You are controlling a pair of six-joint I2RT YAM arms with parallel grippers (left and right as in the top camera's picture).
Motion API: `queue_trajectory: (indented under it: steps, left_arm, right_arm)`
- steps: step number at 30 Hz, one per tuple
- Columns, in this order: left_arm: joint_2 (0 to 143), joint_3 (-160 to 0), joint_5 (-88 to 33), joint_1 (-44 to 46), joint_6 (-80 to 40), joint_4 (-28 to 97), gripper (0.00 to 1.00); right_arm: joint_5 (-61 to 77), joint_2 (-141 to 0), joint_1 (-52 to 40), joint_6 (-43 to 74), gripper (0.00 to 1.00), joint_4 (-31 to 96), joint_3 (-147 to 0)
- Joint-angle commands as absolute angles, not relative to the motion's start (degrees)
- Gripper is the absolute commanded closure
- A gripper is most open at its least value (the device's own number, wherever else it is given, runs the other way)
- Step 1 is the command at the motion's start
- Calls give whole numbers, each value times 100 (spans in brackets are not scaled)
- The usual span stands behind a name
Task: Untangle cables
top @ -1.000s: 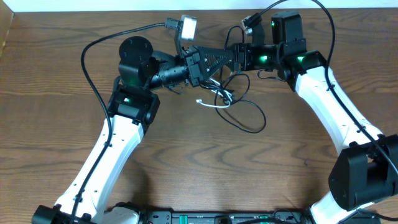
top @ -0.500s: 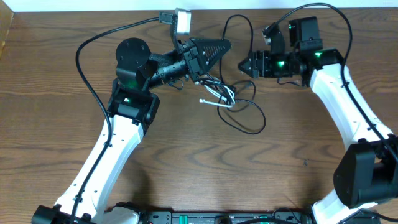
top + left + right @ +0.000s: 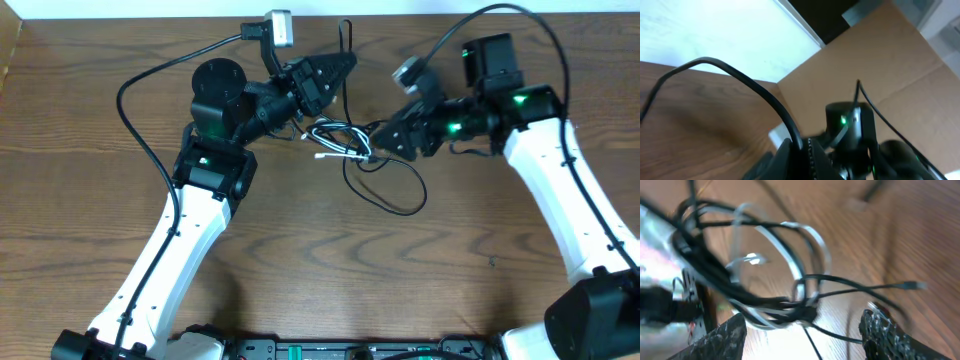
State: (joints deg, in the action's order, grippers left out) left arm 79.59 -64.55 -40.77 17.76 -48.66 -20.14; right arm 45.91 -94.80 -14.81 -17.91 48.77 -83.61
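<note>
The cables (image 3: 345, 140) hang in a loose tangle above the counter (image 3: 300, 260), between the two arms. One black loop (image 3: 400, 200) trails out toward the near side. A white cable (image 3: 807, 240) curls through the black ones, and its small plug end (image 3: 320, 156) sits just left of the tangle. The left fingers (image 3: 338, 70) are closed on a black cable (image 3: 740, 80), which arcs away from them; overhead it runs on toward the counter's far edge. The right fingers (image 3: 725, 340) stand apart and hold nothing. The tangle lies just ahead of them, and a black plug end (image 3: 910, 285) sticks out in the air nearby.
</note>
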Motion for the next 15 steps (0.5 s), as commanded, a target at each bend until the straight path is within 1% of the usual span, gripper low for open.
queue_trajectory:
  steps: [1, 4, 6, 9, 14, 15]
  left_arm:
    - [7876, -6477, -3872, 1782, -5221, -2064, 92]
    - [7876, -6477, -3876, 1782, -5465, -2064, 93]
    - [7876, -6477, -3894, 1782, -5592, -2064, 93]
    - [7876, -6477, -3942, 1782, -5651, -2064, 93]
    - [7876, -6477, -3935, 1780, -5645, -2040, 92]
    - [7876, -6477, -3933, 1769, -5640, -2038, 92]
  right_arm:
    - [4777, -9524, -1752, -2324, 29, 4825, -8359]
    - [4746, -9601, -1964, -2268, 30, 4550, -8359]
    - [4650, -9673, -2056, -1959, 34, 4272, -8359]
    - [4501, -9717, -2078, -1559, 52, 3962, -8359]
    - [3879, -9714, -2038, -753, 96, 3754, -8361]
    - [3789, -9714, -2016, -554, 99, 3756, -8361]
